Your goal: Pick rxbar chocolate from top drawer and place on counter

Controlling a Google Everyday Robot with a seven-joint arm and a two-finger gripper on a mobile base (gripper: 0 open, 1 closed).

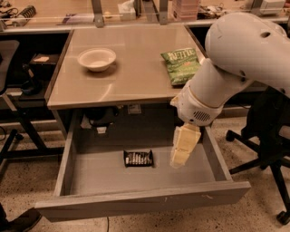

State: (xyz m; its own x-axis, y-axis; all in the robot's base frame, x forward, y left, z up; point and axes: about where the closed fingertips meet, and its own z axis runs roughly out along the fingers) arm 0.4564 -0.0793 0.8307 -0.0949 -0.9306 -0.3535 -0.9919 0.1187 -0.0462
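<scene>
The rxbar chocolate [138,158] is a small flat black wrapper with white lettering lying on the floor of the open top drawer [145,201], near its middle. My gripper [180,159] hangs down from the white arm over the drawer's right half, a little to the right of the bar and apart from it. It holds nothing. The counter [131,68] is the glossy beige tabletop above the drawer.
A white bowl [96,59] sits on the counter's left part and a green chip bag [181,66] on its right part. A black office chair [269,136] stands to the right of the drawer. A cluttered bench [68,13] runs along the back.
</scene>
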